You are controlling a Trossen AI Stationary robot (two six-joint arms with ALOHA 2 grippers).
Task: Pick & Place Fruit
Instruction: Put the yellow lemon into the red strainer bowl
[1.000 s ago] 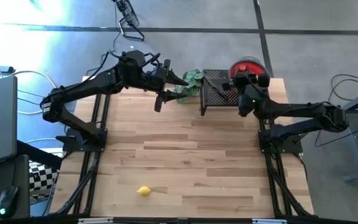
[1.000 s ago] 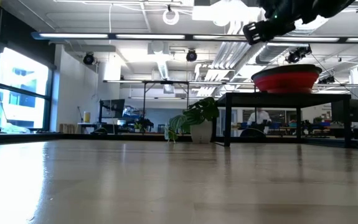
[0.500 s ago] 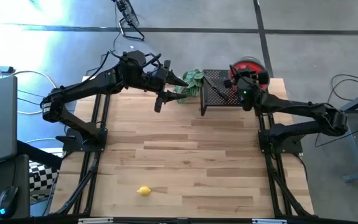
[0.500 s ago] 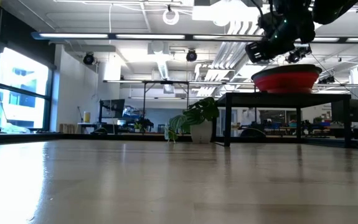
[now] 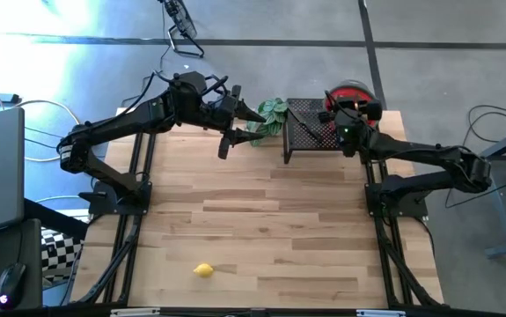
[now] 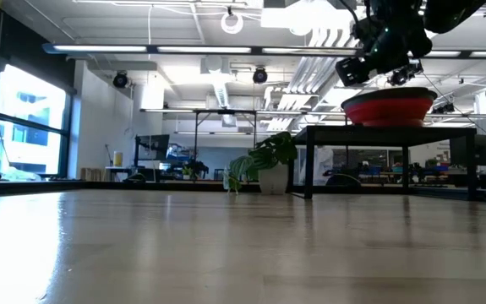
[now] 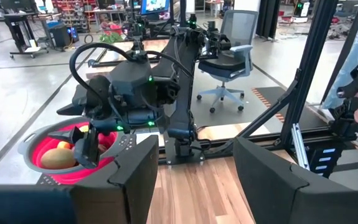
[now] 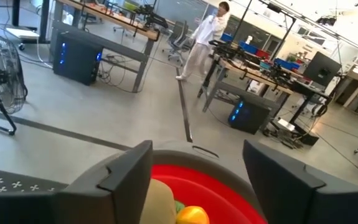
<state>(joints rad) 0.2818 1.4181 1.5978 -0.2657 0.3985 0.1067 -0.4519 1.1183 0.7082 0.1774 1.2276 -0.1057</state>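
Observation:
A red bowl (image 5: 356, 89) sits on a black stand (image 5: 310, 132) at the table's far right. It holds fruit: a yellow-orange one (image 8: 191, 216), a pale one (image 8: 157, 202) and a bit of green. My right gripper (image 8: 194, 180) hovers open just above the bowl's rim (image 6: 388, 108), with nothing between its fingers. My left gripper (image 5: 244, 132) waits open and level near the far edge, beside the plant, facing the bowl (image 7: 35, 134). One yellow fruit (image 5: 203, 270) lies alone on the wood near the front edge.
A green leafy plant (image 5: 270, 114) stands between the left gripper and the stand. The wooden table top (image 5: 261, 211) lies between the arms. A person in white (image 8: 203, 37) stands far off in the room.
My right gripper has come down a little toward the red bowl, swung slightly toward the table's far side and turned at the wrist. It now hangs lower over the bowl's rim in the low view.

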